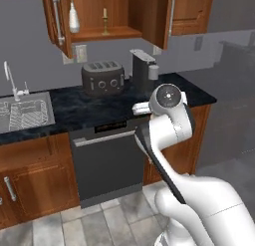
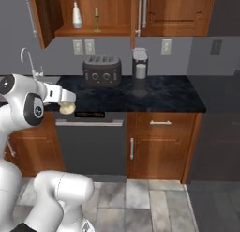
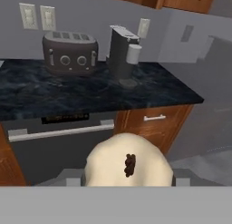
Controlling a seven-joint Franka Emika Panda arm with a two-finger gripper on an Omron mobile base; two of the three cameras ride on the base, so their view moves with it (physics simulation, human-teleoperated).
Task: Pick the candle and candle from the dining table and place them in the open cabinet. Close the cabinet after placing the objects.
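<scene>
Left base view: slim pale taper candle (image 1: 104, 13) on gold candlestick stands upright on inner shelf of open cabinet (image 1: 107, 34), long axis vertical, white bottle (image 1: 73, 18) well to its left. Toaster (image 1: 102, 77) and coffee machine (image 1: 143, 68) on counter (image 1: 60, 113).

Right base view: end effector (image 2: 67, 106) holds squat cream candle (image 2: 68, 108) at counter's front edge, above dishwasher (image 2: 91, 144).

Hand view: lumpy cream-white candle clamped between finger tips, dark wick (image 3: 130, 165) facing camera, body pointing toward counter.
</scene>
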